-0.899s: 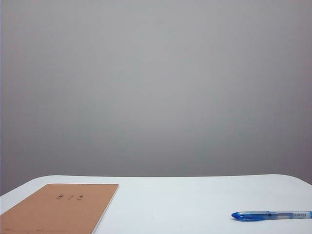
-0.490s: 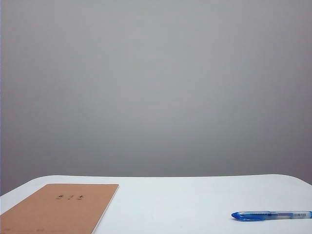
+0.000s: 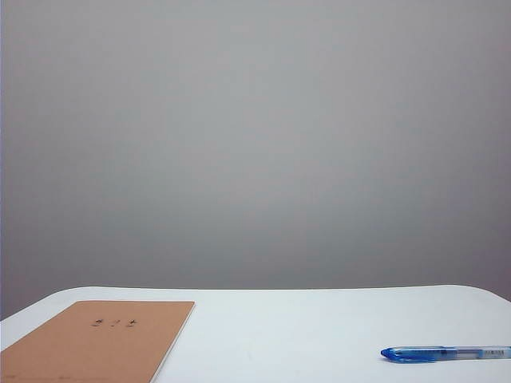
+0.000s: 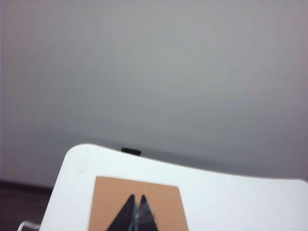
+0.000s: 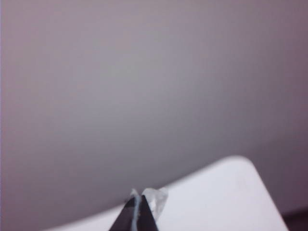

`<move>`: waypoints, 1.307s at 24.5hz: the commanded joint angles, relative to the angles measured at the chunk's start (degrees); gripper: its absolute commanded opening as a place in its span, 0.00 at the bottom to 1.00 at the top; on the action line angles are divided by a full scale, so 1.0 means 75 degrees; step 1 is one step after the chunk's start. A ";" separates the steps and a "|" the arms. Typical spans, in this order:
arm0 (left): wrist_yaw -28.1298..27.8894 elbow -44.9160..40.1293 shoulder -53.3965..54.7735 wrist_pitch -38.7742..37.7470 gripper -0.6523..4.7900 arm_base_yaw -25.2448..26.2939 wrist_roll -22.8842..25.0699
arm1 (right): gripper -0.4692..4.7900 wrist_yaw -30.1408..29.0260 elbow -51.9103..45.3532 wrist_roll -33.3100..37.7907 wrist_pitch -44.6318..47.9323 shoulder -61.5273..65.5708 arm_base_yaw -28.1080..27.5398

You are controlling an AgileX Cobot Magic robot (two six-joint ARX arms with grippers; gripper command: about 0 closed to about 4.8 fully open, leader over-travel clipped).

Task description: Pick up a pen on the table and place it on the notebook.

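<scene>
Both your grippers, left gripper (image 4: pixel 137 201) above the notebook (image 3: pixel 96 341) and right gripper (image 5: pixel 140 198), sit closed and empty; your pen (image 3: pixel 444 353) lies near right on the white table (image 3: pixel 319 319), gray wall behind.

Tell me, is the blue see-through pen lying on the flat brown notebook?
No. The blue translucent pen lies on the white table, far right of the tan kraft-cover notebook.

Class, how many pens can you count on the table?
1: the pen lies on the table at its right near edge, apart from the notebook. Anything beyond the frame is unseen.
</scene>
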 commanded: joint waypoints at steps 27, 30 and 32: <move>0.2591 0.5794 0.6178 -0.3695 0.11 -0.0221 0.4852 | 0.10 -0.4841 0.9130 -0.6018 -0.2008 1.0969 -0.0796; 0.2541 0.5794 0.6735 -0.4004 0.11 -0.0565 0.4855 | 0.10 -0.4928 0.9130 -0.7367 -0.2678 1.1552 -0.0743; 0.2597 0.5794 0.7216 -0.4100 0.11 -0.0883 0.4870 | 0.13 -0.4951 0.9171 -0.8789 -0.3381 1.2013 -0.0571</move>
